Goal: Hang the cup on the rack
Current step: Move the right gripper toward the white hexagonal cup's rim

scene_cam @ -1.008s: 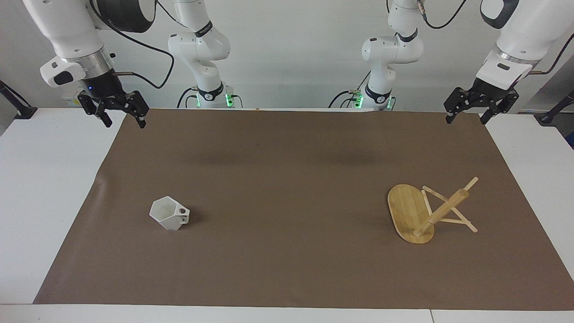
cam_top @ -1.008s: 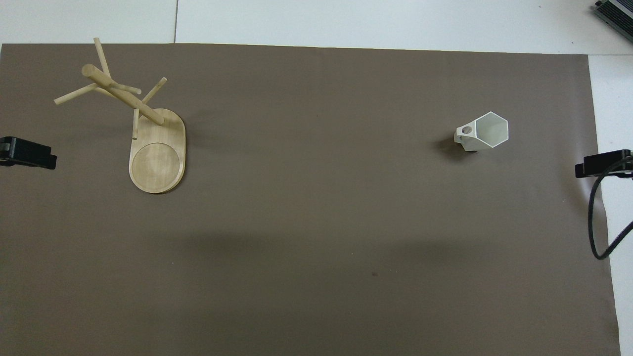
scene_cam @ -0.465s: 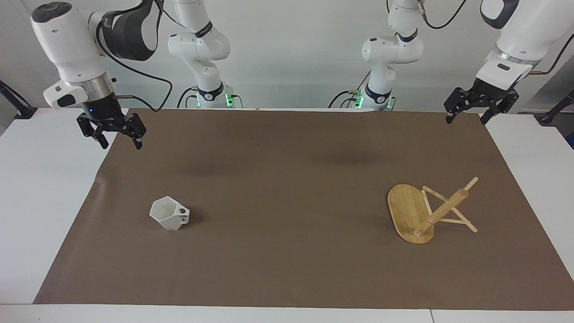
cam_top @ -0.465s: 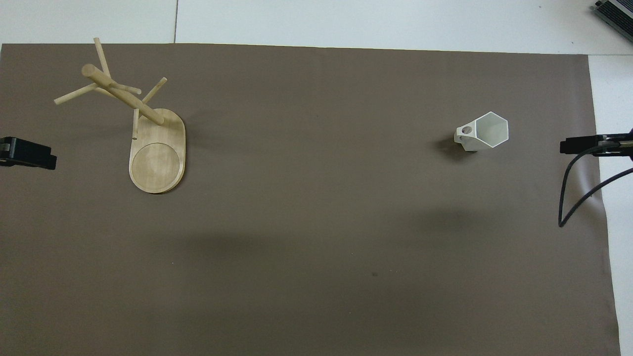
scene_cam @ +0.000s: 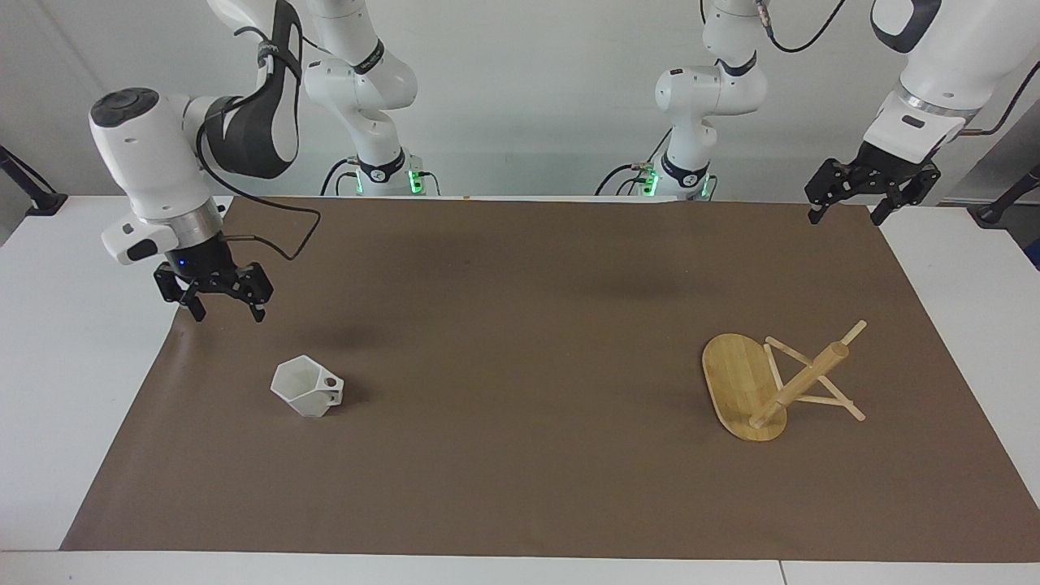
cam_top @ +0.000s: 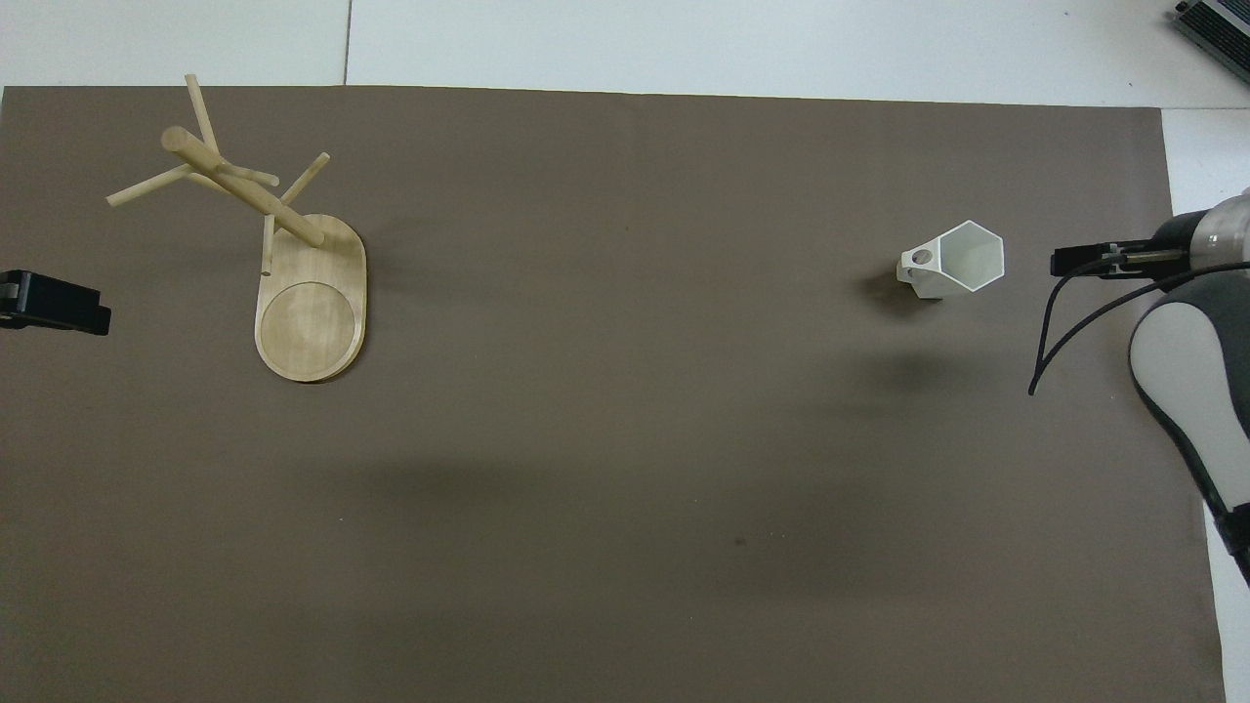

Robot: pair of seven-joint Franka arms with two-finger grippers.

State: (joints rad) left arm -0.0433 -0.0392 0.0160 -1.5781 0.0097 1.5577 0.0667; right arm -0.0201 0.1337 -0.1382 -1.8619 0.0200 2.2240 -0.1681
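Observation:
The cup [scene_cam: 307, 387] [cam_top: 952, 259], a white faceted mug, stands on the brown mat toward the right arm's end, its pierced handle pointing toward the table's middle. The rack [scene_cam: 772, 388] [cam_top: 244, 190], a bamboo mug tree with thin pegs, stands on its oval base [cam_top: 312, 303] toward the left arm's end. My right gripper [scene_cam: 227, 313] [cam_top: 1084, 262] hangs open and empty over the mat's edge beside the cup, clear of it. My left gripper [scene_cam: 845, 215] [cam_top: 59, 303] waits open and empty over the mat's corner by its own base.
The brown mat [scene_cam: 520, 366] covers most of the white table [scene_cam: 65, 366]. A black cable [cam_top: 1050, 332] loops down from the right wrist. A grey device [cam_top: 1216, 24] lies at the table's farthest corner at the right arm's end.
The right arm has come down and out from the mat's corner toward the cup, still open. The left arm, cup and rack have not moved.

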